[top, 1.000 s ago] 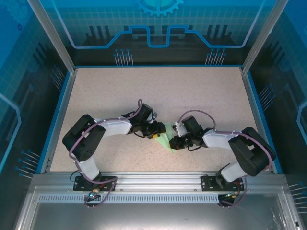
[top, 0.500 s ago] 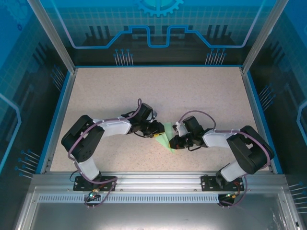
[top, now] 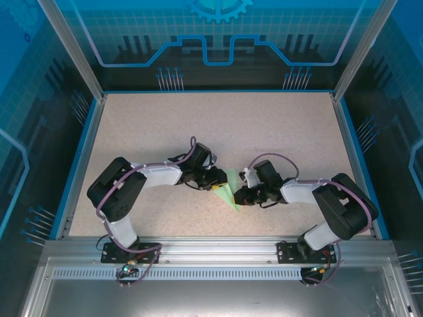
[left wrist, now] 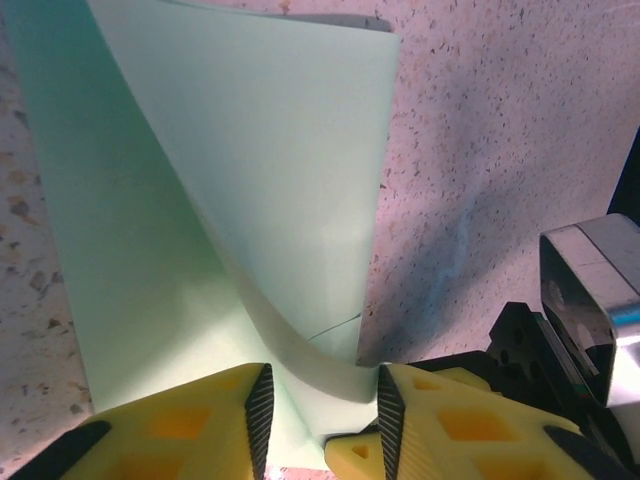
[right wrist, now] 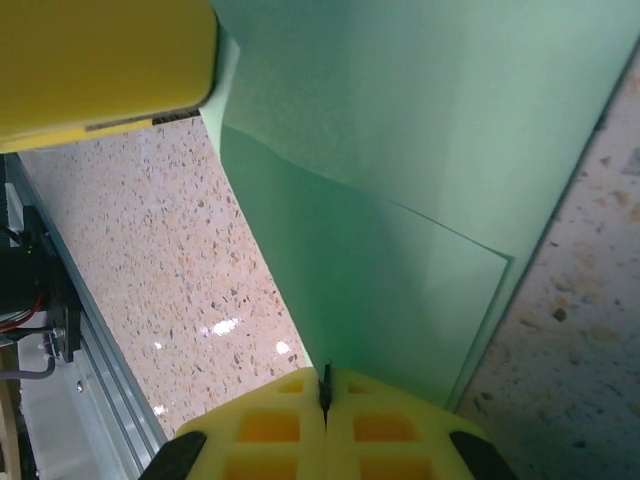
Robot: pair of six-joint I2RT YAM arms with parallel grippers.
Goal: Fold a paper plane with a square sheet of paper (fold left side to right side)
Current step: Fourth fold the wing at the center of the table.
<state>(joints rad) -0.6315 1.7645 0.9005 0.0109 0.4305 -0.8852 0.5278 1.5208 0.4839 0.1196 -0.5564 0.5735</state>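
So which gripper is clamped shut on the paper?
The right gripper: its yellow fingers meet on the paper. On the left gripper they stand apart around a curled flap.

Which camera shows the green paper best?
The left wrist camera: the green paper looks big, with one flap curling up between the yellow fingers. The right wrist camera shows flat layers and a straight edge. The top camera shows it whole but tiny.

So the sheet of paper (top: 229, 187) sits on the table (top: 277, 132) around the middle, a bit toward the near edge, sandwiched between the two grippers: left gripper (top: 215, 185) at its left side, right gripper (top: 240, 196) at its right (nearer corner, roughly).
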